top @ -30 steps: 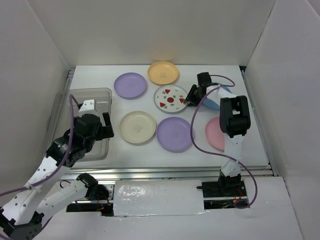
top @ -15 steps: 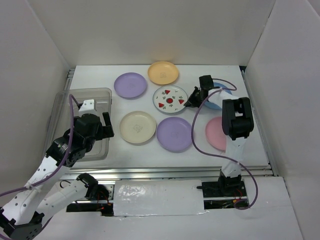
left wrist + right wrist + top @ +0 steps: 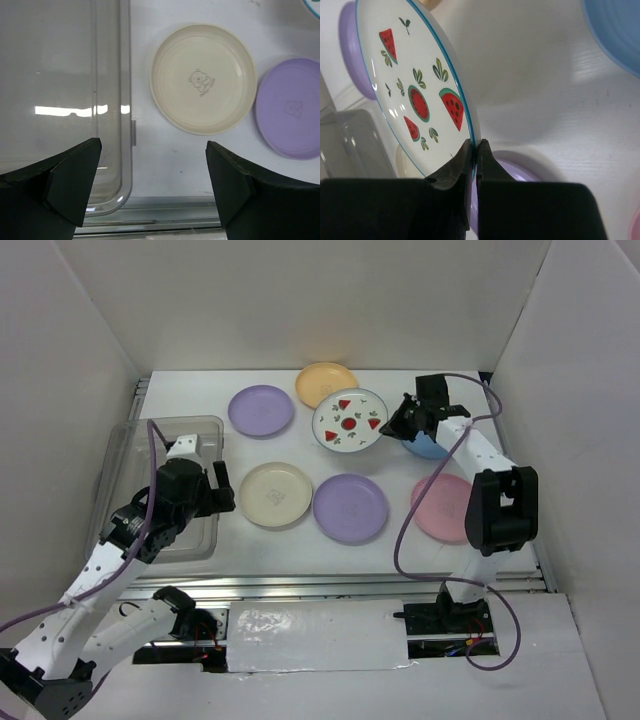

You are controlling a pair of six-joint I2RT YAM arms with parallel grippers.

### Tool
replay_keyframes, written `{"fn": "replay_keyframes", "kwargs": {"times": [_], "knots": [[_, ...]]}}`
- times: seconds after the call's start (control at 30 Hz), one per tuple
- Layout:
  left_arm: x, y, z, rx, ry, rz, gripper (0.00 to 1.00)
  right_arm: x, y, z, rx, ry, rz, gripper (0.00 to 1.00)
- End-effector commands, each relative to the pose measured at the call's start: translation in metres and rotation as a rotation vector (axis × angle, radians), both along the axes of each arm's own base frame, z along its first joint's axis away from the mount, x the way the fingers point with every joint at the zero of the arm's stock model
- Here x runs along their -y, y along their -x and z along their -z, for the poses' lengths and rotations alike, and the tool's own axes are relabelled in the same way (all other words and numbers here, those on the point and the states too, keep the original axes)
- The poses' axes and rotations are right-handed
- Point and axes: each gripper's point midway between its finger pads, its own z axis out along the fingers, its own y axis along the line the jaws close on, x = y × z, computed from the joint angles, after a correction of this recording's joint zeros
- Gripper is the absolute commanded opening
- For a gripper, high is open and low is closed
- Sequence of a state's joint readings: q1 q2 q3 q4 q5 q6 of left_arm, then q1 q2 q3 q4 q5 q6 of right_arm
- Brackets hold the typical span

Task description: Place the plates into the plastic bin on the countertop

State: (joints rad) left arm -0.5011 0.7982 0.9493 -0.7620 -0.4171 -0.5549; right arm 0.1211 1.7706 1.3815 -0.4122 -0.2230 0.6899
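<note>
TOP VIEW
- step: R arm carries one plate to the bin; the rest wait on the countertop (image 3: 200, 390).
- fruit plate (image 3: 350, 422): tilted, near 12 o'clock of the table, partly over the orange-yellow plate (image 3: 325, 383).
- right gripper (image 3: 390, 427): on the plate's 3 o'clock rim, blue plate (image 3: 428, 445) just beside it.
- plastic bin (image 3: 180, 422): at 9 o'clock, looks to hold no plates.
- left gripper (image 3: 222, 492): over the bin's 3 o'clock rim, in the way of a straight carry.
- route: judged best to go high over the far lilac plate (image 3: 261, 410), then enter the bin from its 12 o'clock end.

L WRIST
- left gripper (image 3: 154, 145): fingers wide apart, holding nothing.
- below it: bin wall (image 3: 125, 100) at 9 o'clock, cream plate (image 3: 202, 85) at 1 o'clock, near lilac plate (image 3: 290, 115) at 3 o'clock.
- tip: pull L arm clear before R arrives.

R WRIST
- right gripper (image 3: 475, 150): fingers pinched tight on the thin rim of the fruit plate (image 3: 417, 95).
- hold: edge pinch only, plate is partly tilted, so it could swivel.
- tip: move slow, no wrist jerks; level it low inside the bin (image 3: 345, 145) before letting go.
</note>
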Motion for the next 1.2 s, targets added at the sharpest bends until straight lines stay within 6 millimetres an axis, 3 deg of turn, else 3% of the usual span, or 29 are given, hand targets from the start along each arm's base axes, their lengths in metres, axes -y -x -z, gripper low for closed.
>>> {"fn": "replay_keyframes", "kwargs": {"times": [0.0,0.07,0.1,0.13,0.2,0.23,0.37,0.5,0.67,0.77,0.8,0.87,1.03,1.13,1.17], "knots": [[0.034,-0.017,-0.032,0.07,0.174,0.103,0.99,-0.032,0.007,-0.097,0.235,-0.073,-0.119,0.0],[0.053,-0.021,-0.039,0.067,0.243,0.161,0.99,-0.044,0.025,-0.114,0.275,-0.077,-0.174,0.0],[0.062,-0.027,-0.054,0.098,0.29,0.178,0.99,-0.05,0.035,-0.113,0.276,-0.085,-0.203,0.0],[0.069,-0.03,-0.059,0.103,0.318,0.199,1.0,-0.059,0.05,-0.13,0.316,-0.106,-0.246,0.0],[0.085,-0.039,-0.062,0.091,0.374,0.238,0.99,-0.069,0.067,-0.13,0.327,-0.135,-0.301,0.0],[0.093,-0.046,-0.071,0.116,0.411,0.263,0.99,-0.072,0.079,-0.145,0.365,-0.157,-0.33,0.0],[0.111,-0.076,-0.061,0.075,0.489,0.31,0.99,-0.088,0.115,-0.157,0.397,-0.224,-0.43,0.0],[0.122,-0.101,-0.064,0.084,0.573,0.36,0.99,-0.097,0.134,-0.167,0.417,-0.216,-0.477,0.0],[0.128,-0.11,-0.063,0.062,0.658,0.415,0.98,-0.1,0.144,-0.175,0.431,-0.229,-0.5,0.0],[0.131,-0.112,-0.064,0.072,0.677,0.428,0.83,-0.101,0.15,-0.179,0.438,-0.246,-0.517,0.0],[0.131,-0.112,-0.063,0.076,0.678,0.43,0.68,-0.101,0.15,-0.179,0.439,-0.249,-0.517,0.0],[0.132,-0.111,-0.062,0.075,0.682,0.43,0.51,-0.104,0.153,-0.181,0.442,-0.257,-0.53,0.0],[0.134,-0.11,-0.071,0.105,0.697,0.456,0.31,-0.114,0.157,-0.177,0.429,-0.278,-0.562,0.0],[0.135,-0.112,-0.074,0.107,0.698,0.462,0.0,-0.122,0.159,-0.175,0.428,-0.313,-0.574,0.0],[0.133,-0.113,-0.075,0.104,0.694,0.448,0.0,-0.125,0.16,-0.176,0.437,-0.332,-0.586,0.08]]}}
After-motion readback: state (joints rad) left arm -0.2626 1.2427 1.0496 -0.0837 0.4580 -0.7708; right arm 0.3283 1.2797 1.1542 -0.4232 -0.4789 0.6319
